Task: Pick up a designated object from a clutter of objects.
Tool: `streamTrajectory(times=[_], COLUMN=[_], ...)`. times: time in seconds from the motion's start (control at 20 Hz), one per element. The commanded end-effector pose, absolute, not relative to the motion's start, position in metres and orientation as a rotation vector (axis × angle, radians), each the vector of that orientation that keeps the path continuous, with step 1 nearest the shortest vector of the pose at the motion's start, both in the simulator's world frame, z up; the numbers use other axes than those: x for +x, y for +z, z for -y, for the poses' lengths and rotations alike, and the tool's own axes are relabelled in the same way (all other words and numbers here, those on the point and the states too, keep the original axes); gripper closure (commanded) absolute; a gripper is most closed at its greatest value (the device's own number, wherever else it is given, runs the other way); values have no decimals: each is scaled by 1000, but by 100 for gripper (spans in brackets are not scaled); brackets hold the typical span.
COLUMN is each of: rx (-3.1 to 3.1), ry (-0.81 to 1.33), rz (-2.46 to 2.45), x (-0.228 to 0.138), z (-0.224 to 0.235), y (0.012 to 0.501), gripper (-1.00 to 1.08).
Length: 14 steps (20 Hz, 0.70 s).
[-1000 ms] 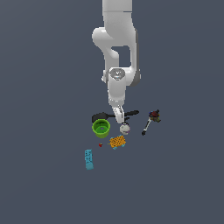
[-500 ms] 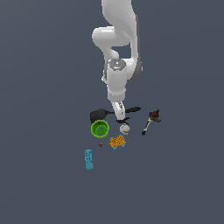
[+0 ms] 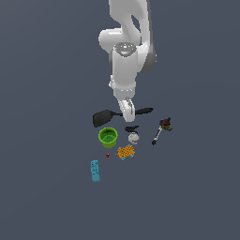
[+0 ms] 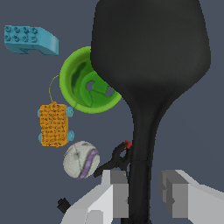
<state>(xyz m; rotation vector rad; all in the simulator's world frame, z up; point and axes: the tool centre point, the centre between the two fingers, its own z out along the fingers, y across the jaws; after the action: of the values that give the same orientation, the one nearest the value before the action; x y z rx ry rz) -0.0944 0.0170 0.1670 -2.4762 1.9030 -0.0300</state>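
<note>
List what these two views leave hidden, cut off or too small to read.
- Black spatula: exterior view, the gripper covers its mid-handle; wrist view, its head runs off the edge.
- Finger contact: left finger touches the handle; the right one shows a gap.
- Red dot: too small to identify.
- Dark stick tool: head unclear, exterior view.

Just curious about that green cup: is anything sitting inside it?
No. In the wrist view the green cup shows only its own bare green bottom.
</note>
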Motion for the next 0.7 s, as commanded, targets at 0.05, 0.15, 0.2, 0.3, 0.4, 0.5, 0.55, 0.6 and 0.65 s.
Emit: streamTrajectory(times=[0.05, 0.15, 0.2, 0.3, 0.4, 0.5, 0.55, 0.6, 0.65], rx=[-2477, -2478, -2478, -2479, -2480, -2480, -2481, -2481, -2482], ry=[-28, -26, -25, -23, -21, -19, -18, -17, -16], rz=[-1904, -1905, -1905, -1906, -1907, -1908, -1909, -1909, -1910], x=[-87, -82, -80, -76, -71, -66, -63, -60, -58], z=[-15, -14, -14, -13, -12, -10, -10, -9, -9], y=[196, 213, 221, 238, 255, 272, 281, 290, 299], gripper=[108, 108, 108, 108, 108, 108, 108, 108, 108])
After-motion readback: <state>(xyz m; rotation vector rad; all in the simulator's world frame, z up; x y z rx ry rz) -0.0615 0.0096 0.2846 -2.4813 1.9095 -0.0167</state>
